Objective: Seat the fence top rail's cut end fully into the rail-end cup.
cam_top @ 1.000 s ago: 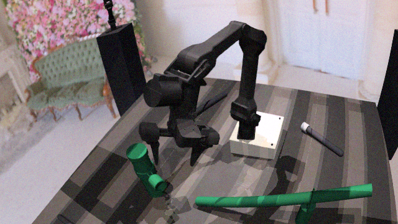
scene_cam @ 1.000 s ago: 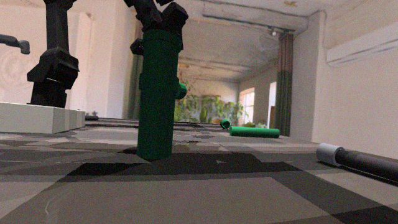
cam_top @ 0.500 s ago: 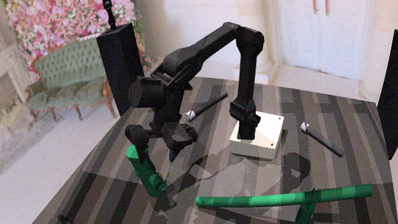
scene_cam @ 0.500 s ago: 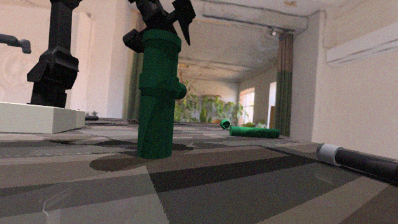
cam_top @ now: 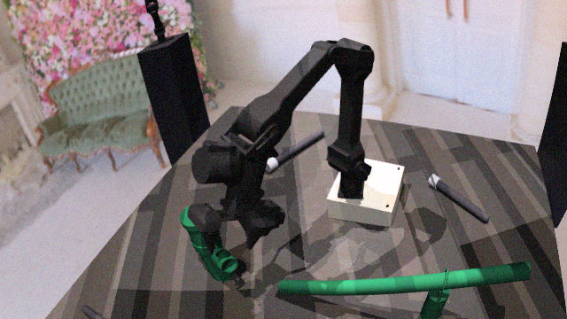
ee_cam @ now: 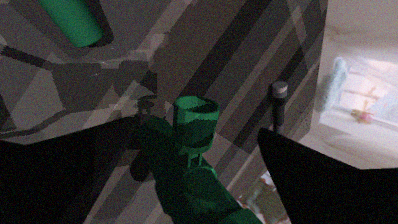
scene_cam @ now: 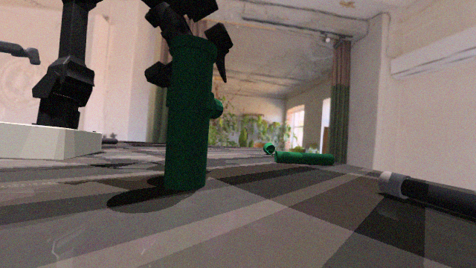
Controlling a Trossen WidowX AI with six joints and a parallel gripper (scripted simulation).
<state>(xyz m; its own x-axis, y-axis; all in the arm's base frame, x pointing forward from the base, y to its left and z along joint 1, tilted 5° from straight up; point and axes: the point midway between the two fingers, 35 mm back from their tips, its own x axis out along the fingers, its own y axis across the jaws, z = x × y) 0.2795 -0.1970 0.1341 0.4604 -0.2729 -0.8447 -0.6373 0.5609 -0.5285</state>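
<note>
The big green post (cam_top: 198,241) (scene_cam: 187,149) (ee_cam: 182,192) stands upright, with the brace band (scene_cam: 189,101) around its upper part, below the post cap (scene_cam: 193,46). The rail-end cup (cam_top: 228,264) (scene_cam: 217,108) (ee_cam: 196,125) hangs on the band, its mouth visible and empty. The green rail (cam_top: 385,285) (ee_cam: 75,25) passes through the loop cap (cam_top: 445,279) on a short green post (cam_top: 435,303) (scene_cam: 305,158). The rail's near end is apart from the cup. My gripper (cam_top: 232,245) (ee_cam: 197,128) is open, its fingers on either side of the big post; whether they touch it is unclear.
Dark rods with pale ends lie behind the arm (cam_top: 299,150), right of the white base box (cam_top: 385,182) (scene_cam: 33,141), and in front at the right of the exterior view (scene_cam: 439,193). Another dark piece (cam_top: 91,311) shows at the lower left of the top view.
</note>
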